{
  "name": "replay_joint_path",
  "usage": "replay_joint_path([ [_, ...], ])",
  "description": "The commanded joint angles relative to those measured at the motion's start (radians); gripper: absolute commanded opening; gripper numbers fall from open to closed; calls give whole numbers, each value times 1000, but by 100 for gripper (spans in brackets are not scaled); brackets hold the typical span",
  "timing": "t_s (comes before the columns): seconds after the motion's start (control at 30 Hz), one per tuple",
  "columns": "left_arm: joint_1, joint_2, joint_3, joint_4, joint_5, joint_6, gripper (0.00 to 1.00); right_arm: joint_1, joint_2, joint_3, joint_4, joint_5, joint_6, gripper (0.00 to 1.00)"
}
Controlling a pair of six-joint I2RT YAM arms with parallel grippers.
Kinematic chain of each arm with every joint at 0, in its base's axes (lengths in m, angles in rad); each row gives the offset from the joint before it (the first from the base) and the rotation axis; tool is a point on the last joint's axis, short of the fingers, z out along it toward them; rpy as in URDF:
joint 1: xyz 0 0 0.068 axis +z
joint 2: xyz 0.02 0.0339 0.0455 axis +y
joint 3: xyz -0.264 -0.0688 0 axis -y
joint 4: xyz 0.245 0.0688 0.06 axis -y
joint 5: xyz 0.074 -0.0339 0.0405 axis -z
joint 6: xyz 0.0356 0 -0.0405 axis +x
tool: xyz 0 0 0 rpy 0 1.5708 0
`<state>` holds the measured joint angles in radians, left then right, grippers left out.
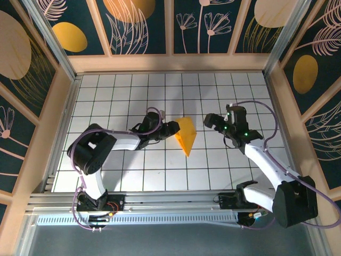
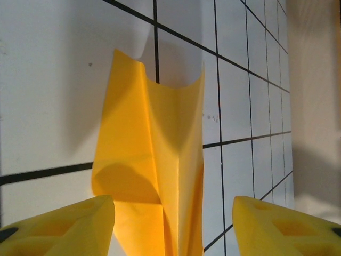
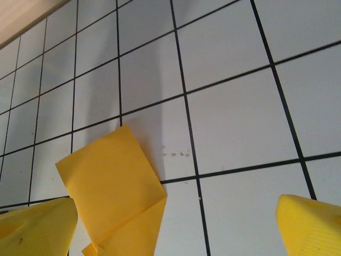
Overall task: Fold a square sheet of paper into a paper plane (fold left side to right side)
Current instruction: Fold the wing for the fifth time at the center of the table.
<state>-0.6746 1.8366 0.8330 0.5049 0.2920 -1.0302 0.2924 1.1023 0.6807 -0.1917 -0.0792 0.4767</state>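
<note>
Plainly, the left fingers [image 2: 58, 226] stand parted, and the orange-yellow paper [image 2: 149, 149] runs up between them. Its lower part lies right against the inner edge of one finger, while a strip of white tile shows between its other edge and the second finger, so they are not pinching it. From above, the left fingers [image 1: 172, 128] sit at the left edge of the orange-yellow paper [image 1: 186, 136]; whether they touch it there I cannot tell. The right fingers [image 3: 37, 229] are spread wide over white tiles, holding nothing. The orange-yellow paper [image 3: 112, 176] lies beside one of them, a folded flap overlapping the layer beneath. In the top view the right fingers [image 1: 211, 120] are near the paper's right side, with a gap of tile between. The paper is part folded into a wedge, broad toward the far edge of the tabletop [image 1: 117, 90] and narrowing to a point toward the near edge, with a centre crease and its far flaps lifted and curling. It rests about the middle of the tabletop, between the left arm [image 1: 120, 141] and the right arm [image 1: 266, 160], both reaching in from the near edge.
</note>
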Motion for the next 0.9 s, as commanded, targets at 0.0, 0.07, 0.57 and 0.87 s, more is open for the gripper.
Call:
replay_joint_path([
  [0.0, -2, 47, 65, 56, 42, -14, 55, -36, -35, -31, 28, -101, -31, 96],
  [0.07, -3, 81, 102, 33, 44, 2, 51, -59, -41, -45, 30, -145, -49, 95],
  [0.57, 26, 80, 24, 164, 97, 120, 4, -118, -6, -94, 63, -438, -203, 92],
  [0.87, 38, -55, -160, 328, 275, 264, 0, -84, 100, -163, 277, -706, -228, 92],
])
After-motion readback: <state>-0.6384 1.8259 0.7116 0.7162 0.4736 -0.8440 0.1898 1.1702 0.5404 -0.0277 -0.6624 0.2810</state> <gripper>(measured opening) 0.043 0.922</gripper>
